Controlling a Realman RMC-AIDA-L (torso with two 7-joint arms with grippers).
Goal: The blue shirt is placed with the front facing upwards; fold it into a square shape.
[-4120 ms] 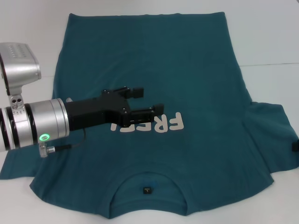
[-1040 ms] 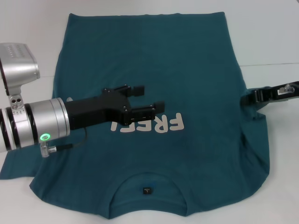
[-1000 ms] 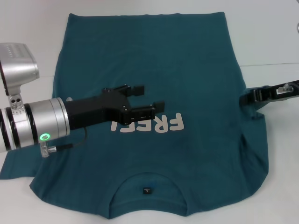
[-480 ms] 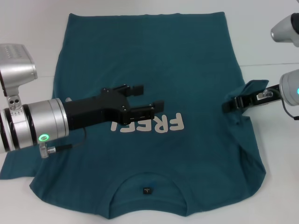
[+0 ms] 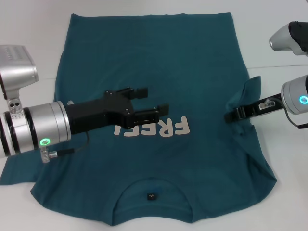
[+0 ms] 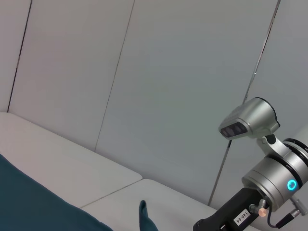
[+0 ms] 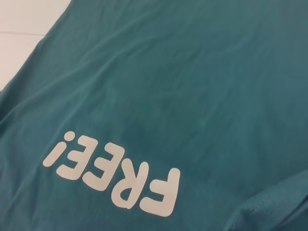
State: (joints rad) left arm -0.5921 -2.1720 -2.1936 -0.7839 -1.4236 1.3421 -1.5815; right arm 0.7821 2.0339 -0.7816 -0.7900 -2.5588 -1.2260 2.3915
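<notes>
A: Where is free room for a claw to pass?

B: The upper part of the blue shirt (image 5: 154, 53) lies flat and open, and the white tabletop (image 5: 274, 43) at the upper right is bare.

A: What stands in the way?

B: The left claw (image 5: 151, 102) and its arm reach across the middle left. The right claw (image 5: 233, 117) holds a raised sleeve fold at the right edge.

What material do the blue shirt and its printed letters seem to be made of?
The blue shirt looks like soft matte knit fabric, probably cotton: it drapes and wrinkles where the right gripper lifts its sleeve. The "FREE!" print looks like a flat, opaque pale film on the cloth, probably screen ink or vinyl.
</notes>
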